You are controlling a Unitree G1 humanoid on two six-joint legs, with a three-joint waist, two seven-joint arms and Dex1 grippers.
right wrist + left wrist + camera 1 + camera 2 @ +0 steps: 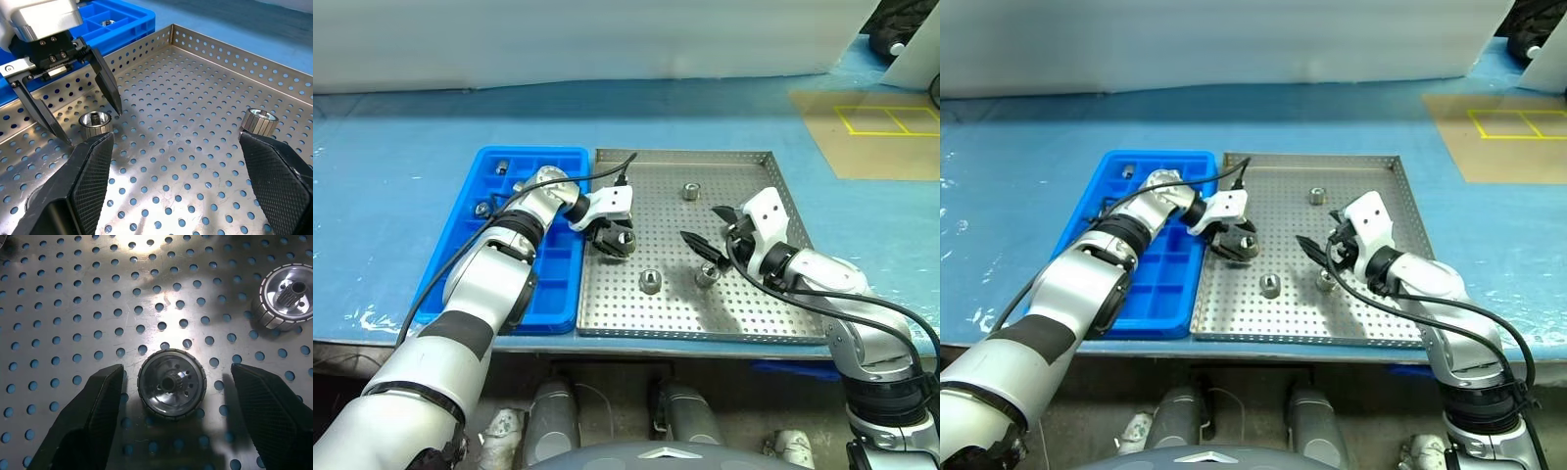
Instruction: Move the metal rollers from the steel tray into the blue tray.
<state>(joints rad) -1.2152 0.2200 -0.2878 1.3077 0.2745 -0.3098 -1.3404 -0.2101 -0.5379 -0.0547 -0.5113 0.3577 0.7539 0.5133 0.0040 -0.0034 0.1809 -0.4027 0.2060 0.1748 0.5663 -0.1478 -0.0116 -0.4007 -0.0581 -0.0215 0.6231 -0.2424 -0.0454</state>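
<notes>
The steel tray (658,217) lies in the middle of the blue table, with the blue tray (553,284) against its left side. My left gripper (619,241) is open and points down over the steel tray's left part. Its fingers (93,401) straddle one metal roller (171,390) with a gap on each side, touching nothing. Three more rollers stand loose on the steel tray: one at the back (690,191) and two near the front (650,281) (707,275). My right gripper (710,227) hovers open and empty over the tray's right half. Rollers (502,166) (481,209) sit in the blue tray's compartments.
A tan mat with yellow tape lines (881,127) lies at the back right of the table. A white sheet (607,39) runs along the far edge. A black cable (597,176) arcs over my left wrist. The steel tray's raised rim (783,196) stands beside my right gripper.
</notes>
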